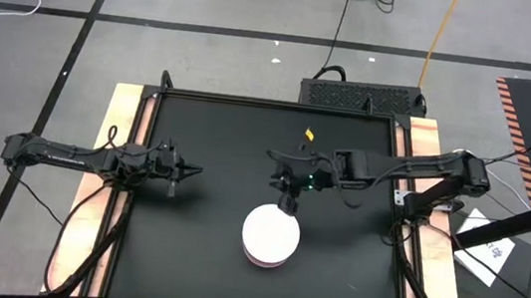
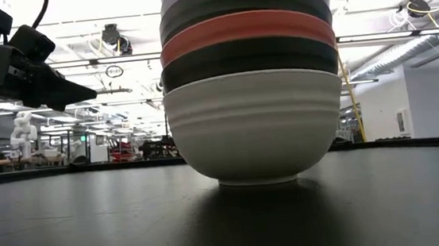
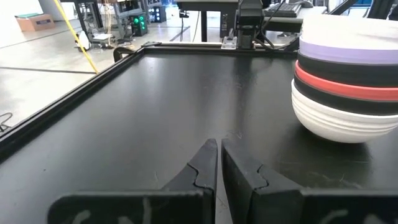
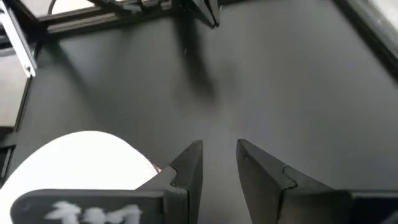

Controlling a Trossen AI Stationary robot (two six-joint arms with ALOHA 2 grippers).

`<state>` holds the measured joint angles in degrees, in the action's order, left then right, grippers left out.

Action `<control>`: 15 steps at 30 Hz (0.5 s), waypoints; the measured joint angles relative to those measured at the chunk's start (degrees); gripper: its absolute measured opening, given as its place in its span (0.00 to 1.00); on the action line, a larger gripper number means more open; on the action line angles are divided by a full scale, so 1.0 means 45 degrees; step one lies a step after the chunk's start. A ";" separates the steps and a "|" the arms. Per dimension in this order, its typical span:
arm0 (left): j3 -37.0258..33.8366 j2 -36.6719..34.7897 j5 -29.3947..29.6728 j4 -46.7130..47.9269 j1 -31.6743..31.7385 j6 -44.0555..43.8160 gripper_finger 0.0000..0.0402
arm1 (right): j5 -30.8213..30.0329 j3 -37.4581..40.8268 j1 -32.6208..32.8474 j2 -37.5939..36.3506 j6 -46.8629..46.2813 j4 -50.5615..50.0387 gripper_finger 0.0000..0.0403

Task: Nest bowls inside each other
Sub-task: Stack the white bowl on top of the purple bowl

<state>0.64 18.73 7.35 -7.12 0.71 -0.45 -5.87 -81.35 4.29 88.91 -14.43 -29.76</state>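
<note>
Black table mat [image 1: 194, 251]; left gripper [image 1: 186, 171] at left edge, fingers pressed together, empty. Bowls [image 1: 270, 236] nested in one stack, near-centre: white bottom, black, red, black, lavender, white top. Right gripper [image 1: 286, 204] just beyond it, slightly parted, empty.

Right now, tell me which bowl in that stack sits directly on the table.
The ribbed white bowl at the bottom; every other bowl, black, red and lavender, is nested above it.
</note>
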 joint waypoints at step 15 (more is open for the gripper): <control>0.0000 0.0002 -0.0054 0.0000 0.0000 -0.0073 0.06 | -0.2322 0.1614 0.2182 -0.0012 -0.0551 0.2745 0.23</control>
<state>0.64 18.74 7.11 -7.12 0.71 -0.78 -16.32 -74.09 14.11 88.86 -16.91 -17.41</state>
